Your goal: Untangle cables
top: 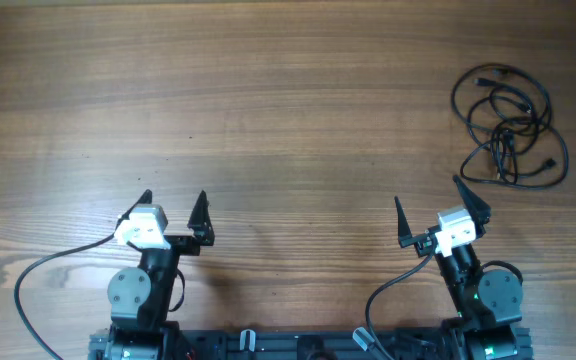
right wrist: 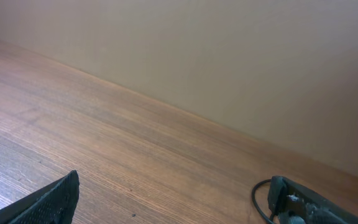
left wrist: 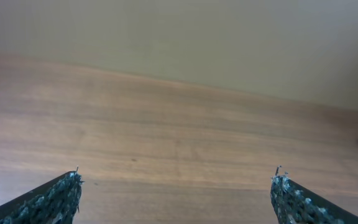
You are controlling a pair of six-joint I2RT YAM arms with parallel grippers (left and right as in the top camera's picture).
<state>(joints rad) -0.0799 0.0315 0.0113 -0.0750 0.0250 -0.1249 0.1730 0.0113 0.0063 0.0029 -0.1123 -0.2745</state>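
The right gripper [top: 426, 190] stands with its jaws spread wide, holding nothing; only bare wood shows between its two dark, pointed fingers [top: 404, 222]. The cables [top: 508, 125] lie on the table [top: 268, 100] ahead of the right gripper and off to its right side, forming one loose tangle of thin black loops with small plug ends. The lowest strand of the tangle ends just beside the right gripper's outer fingertip in the overhead view; whether the two touch cannot be told. The rest of the tangle spreads away from the right gripper toward the far right corner of the table. In the right wrist view a black loop shows beside the outer finger [right wrist: 303, 202], but it cannot be told whether this belongs to the tangle. The left gripper [top: 174, 200] sits well apart from the right gripper, to its left and roughly level with it, and its jaws are likewise spread wide with nothing between them. The left wrist view shows both textured fingertips [left wrist: 64, 193] over bare wood, with a dark curve at the frame's right edge.
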